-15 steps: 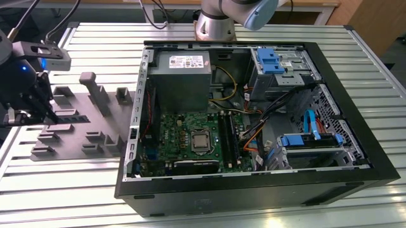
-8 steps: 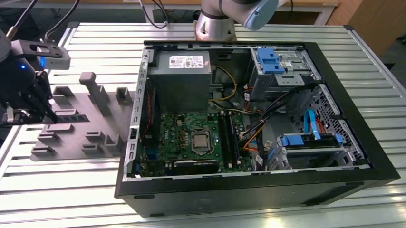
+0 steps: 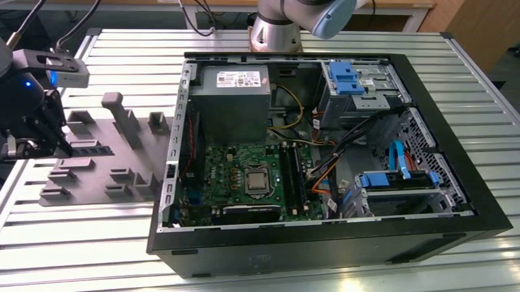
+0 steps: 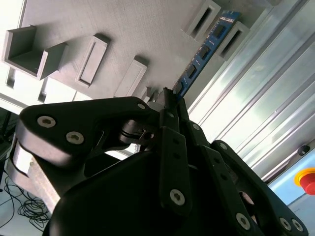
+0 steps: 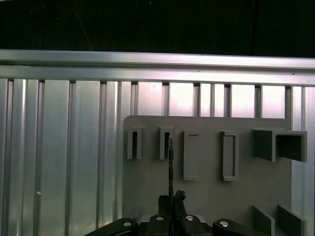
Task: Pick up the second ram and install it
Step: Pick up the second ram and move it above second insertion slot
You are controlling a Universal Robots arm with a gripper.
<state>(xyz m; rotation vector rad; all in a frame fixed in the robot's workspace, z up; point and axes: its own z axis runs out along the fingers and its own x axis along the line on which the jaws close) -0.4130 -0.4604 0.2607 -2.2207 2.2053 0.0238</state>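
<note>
The second ram [image 4: 209, 44] is a thin blue-green board held on edge in my gripper above the grey holder plate [image 3: 122, 173]. In the first wrist view the second ram [image 5: 170, 167] runs as a thin line from over a block straight into the fingertips. My gripper [image 4: 166, 94] is at the stick's near end with its black fingers closed together on that end. In the exterior view my gripper [image 3: 55, 145] is at the far left, by the plate's left edge, and the second ram [image 3: 87, 149] lies just to its right. The stick is lifted out of the holder.
An open black computer case [image 3: 455, 201] fills the exterior view's right, with the green motherboard [image 3: 235, 176], its long black slots [image 3: 293, 176], a power supply [image 3: 231, 91], blue drive bays and loose cables. More grey blocks [image 5: 229, 155] stand on the plate. A red button [image 4: 307, 179] sits beyond the slatted metal table.
</note>
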